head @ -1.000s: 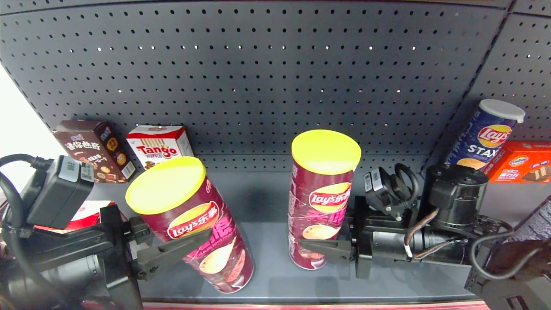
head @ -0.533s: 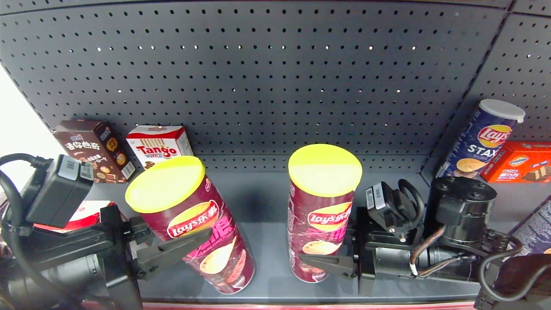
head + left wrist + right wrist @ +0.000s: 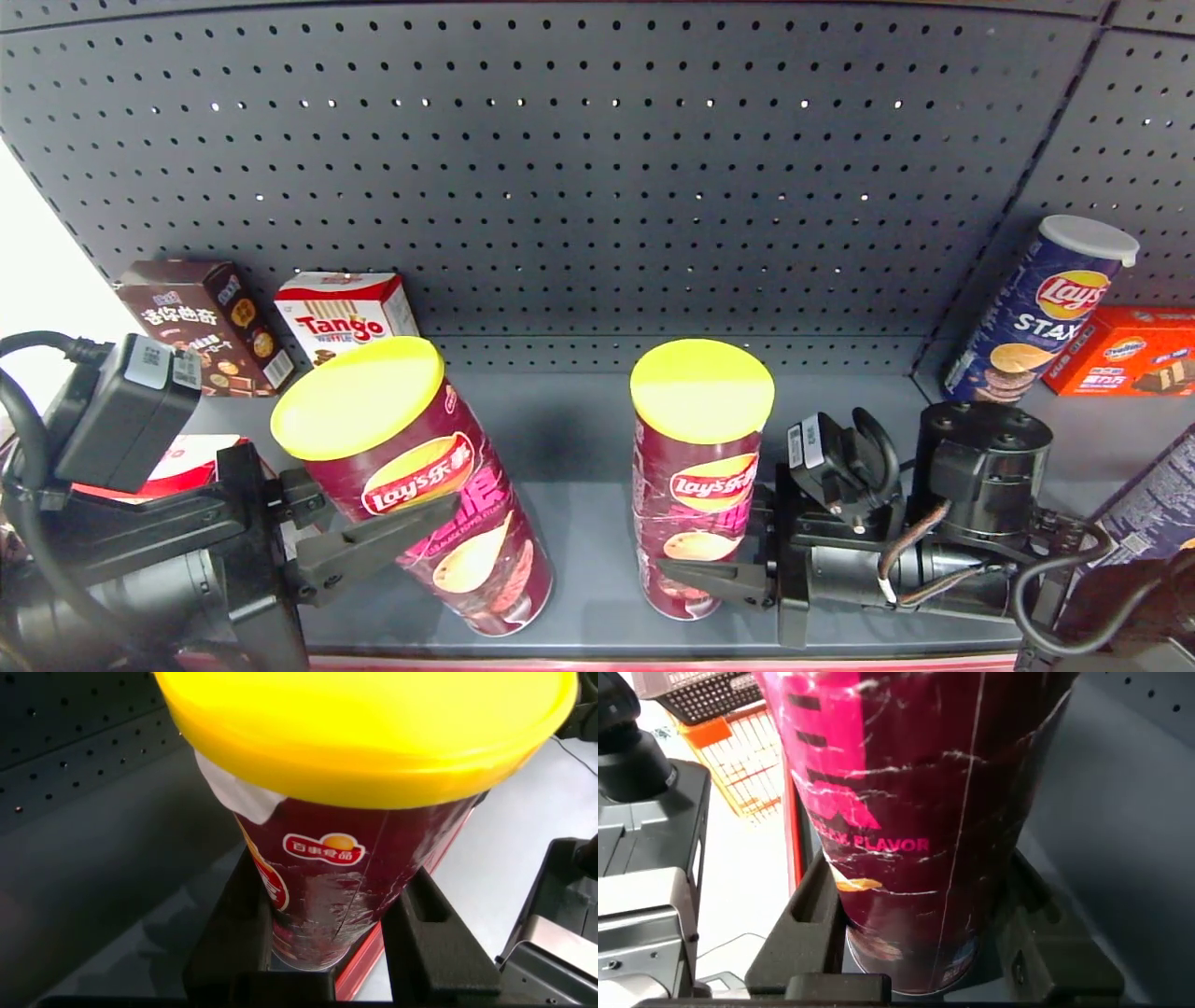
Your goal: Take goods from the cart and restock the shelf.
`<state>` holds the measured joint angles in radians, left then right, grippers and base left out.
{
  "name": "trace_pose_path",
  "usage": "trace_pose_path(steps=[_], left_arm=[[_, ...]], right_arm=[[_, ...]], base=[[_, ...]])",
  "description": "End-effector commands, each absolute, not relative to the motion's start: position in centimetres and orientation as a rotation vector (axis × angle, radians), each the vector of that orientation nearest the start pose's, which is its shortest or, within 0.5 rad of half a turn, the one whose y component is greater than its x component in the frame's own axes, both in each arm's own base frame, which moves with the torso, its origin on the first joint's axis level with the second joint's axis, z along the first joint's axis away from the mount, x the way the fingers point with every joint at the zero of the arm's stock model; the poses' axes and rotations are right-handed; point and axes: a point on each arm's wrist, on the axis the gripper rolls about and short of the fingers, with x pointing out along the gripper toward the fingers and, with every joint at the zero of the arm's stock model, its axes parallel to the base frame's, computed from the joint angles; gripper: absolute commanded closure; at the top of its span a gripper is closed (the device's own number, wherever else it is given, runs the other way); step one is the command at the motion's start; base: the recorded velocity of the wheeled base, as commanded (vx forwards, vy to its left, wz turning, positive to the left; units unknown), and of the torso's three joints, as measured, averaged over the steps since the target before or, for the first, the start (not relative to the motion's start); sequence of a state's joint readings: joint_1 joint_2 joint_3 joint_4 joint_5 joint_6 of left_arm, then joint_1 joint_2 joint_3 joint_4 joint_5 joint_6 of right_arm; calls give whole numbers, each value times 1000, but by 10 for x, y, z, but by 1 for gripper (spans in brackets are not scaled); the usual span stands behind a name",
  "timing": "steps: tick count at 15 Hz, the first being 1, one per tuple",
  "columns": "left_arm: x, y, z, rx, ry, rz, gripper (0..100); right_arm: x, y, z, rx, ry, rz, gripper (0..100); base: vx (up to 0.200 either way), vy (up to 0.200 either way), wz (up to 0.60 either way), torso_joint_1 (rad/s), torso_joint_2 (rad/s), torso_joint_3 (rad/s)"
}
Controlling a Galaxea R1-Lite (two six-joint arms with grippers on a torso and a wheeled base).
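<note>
Left end effector [image 3: 332, 952]: jaws closed on the middle of the left can [image 3: 411, 476]. The can is tilted, with its base near the front edge of the shelf [image 3: 579, 448].

Right end effector [image 3: 924, 924]: clamped low on the right can [image 3: 698, 485]. That can is upright, also near the shelf's front edge; can't tell if its base is seated.

Handling guess: light cardboard tubes, stiff but crushable, with a glossy, slippery wrap. They're tall, so tippy. Grip the lower-mid body, never the yellow lid [image 3: 358, 399].

Both arms lie roughly level along the shelf front, one in from each end, fingers straddling the tubes.
</note>
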<state>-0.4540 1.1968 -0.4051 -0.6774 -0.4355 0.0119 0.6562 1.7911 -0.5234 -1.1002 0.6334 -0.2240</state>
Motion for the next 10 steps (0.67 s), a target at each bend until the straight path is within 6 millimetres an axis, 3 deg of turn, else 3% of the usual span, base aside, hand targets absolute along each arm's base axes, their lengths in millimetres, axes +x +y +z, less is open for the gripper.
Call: trace_pose_path(steps=[1, 8, 9, 10], left_arm=[[145, -82, 197, 13, 112, -889, 100], [145, -82, 196, 11, 114, -891, 100], [145, -81, 196, 11, 113, -889, 100], [145, -82, 196, 11, 113, -889, 100]], right_arm=[[222, 188, 124, -194, 61, 1303, 100], [221, 190, 122, -202, 64, 1301, 100], [221, 190, 123, -204, 63, 1292, 0], [220, 189, 124, -207, 60, 1283, 0]], base=[[0, 0, 0, 0, 0, 0], [0, 0, 0, 0, 0, 0], [0, 0, 0, 0, 0, 0], [0, 0, 0, 0, 0, 0]])
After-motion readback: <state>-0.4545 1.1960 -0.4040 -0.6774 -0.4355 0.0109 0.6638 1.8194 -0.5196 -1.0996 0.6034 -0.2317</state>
